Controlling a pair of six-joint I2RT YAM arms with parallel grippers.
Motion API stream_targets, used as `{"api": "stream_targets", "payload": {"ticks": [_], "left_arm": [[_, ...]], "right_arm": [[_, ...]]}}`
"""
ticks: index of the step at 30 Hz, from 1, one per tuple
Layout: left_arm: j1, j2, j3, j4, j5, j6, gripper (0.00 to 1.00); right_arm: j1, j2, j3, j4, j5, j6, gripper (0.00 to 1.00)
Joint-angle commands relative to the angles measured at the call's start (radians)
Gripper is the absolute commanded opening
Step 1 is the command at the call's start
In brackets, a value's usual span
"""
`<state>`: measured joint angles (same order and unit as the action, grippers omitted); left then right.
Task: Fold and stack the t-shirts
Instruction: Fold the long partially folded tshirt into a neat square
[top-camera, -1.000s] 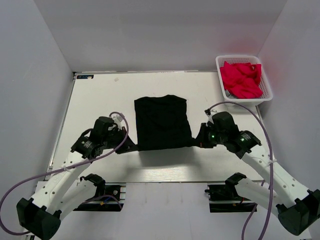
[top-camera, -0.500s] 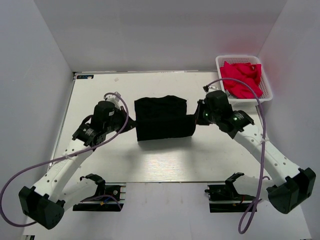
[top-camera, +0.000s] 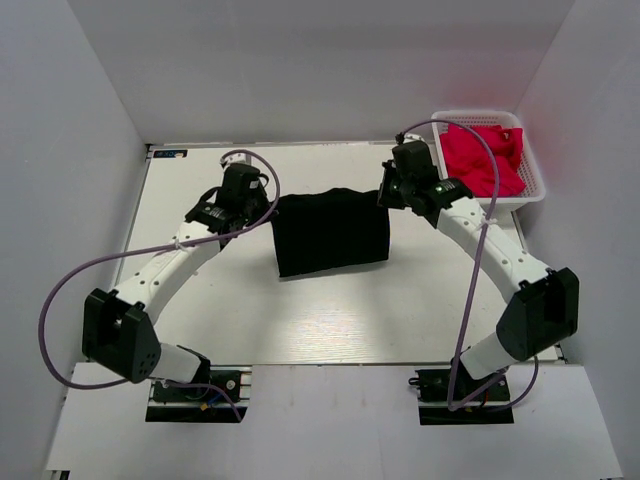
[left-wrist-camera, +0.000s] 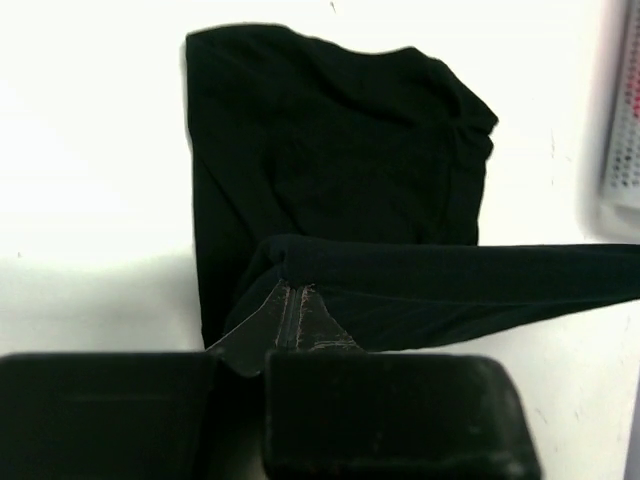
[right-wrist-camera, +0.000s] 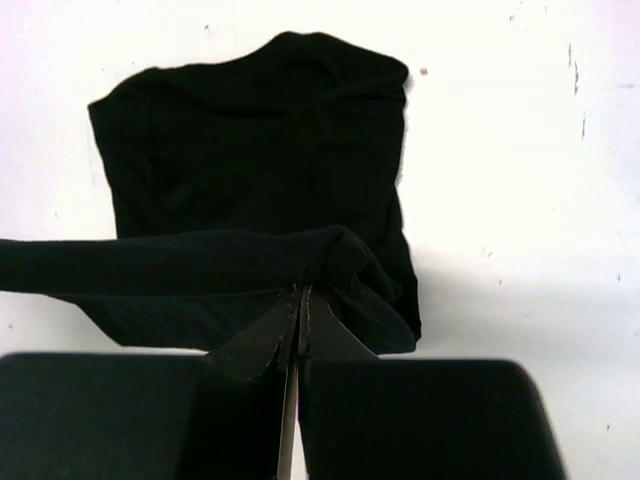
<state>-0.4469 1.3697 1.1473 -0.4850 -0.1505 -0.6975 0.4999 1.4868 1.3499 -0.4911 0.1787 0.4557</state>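
Black t-shirt (top-camera: 330, 235) hem farther back, basket (top-camera: 536, 170) near right hand (top-camera: 384, 194).

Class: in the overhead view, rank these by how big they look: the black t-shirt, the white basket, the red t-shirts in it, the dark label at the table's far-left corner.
1. black t-shirt and white basket: look alike, basket partly hidden by the right arm; unranked.
2. red t-shirts
3. dark label

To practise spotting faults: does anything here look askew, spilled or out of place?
Nothing spilled or damaged. The black t-shirt lies slightly skewed, one edge pinched up by the left hand and right hand mid-fold. The red t-shirts sit crumpled in the basket.
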Motion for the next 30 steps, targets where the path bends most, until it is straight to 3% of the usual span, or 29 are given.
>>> {"api": "stream_targets", "payload": {"ticks": [1,10,20,25,26,27,28,29,30], "left_arm": [[0.022,0.035,0.063,0.016,-0.095,0.024,0.00],[0.062,0.164,0.175,0.037,-0.142,0.024,0.00],[0.123,0.411,0.298,0.069,-0.133,0.042,0.00],[0.145,0.555,0.403,0.080,-0.119,0.033,0.00],[0.157,0.574,0.416,0.091,-0.148,0.018,0.11],[0.169,0.615,0.452,0.091,-0.149,0.018,0.23],[0.169,0.634,0.471,0.077,-0.149,0.004,0.40],[0.194,0.650,0.494,0.051,-0.149,0.004,0.67],[0.203,0.663,0.547,0.027,-0.129,-0.006,0.99]], "right_arm": [[-0.030,0.059,0.093,0.060,0.010,-0.048,0.00],[-0.089,0.254,0.264,0.105,-0.079,-0.123,0.00],[-0.139,0.552,0.486,0.126,-0.205,-0.152,0.00],[-0.161,0.687,0.494,0.360,-0.312,-0.198,0.00],[-0.162,0.704,0.499,0.382,-0.333,-0.216,0.00],[-0.162,0.774,0.564,0.399,-0.337,-0.221,0.10],[-0.165,0.794,0.592,0.393,-0.335,-0.227,0.29],[-0.167,0.834,0.659,0.379,-0.332,-0.227,0.60],[-0.170,0.848,0.714,0.343,-0.338,-0.229,0.81]]}}
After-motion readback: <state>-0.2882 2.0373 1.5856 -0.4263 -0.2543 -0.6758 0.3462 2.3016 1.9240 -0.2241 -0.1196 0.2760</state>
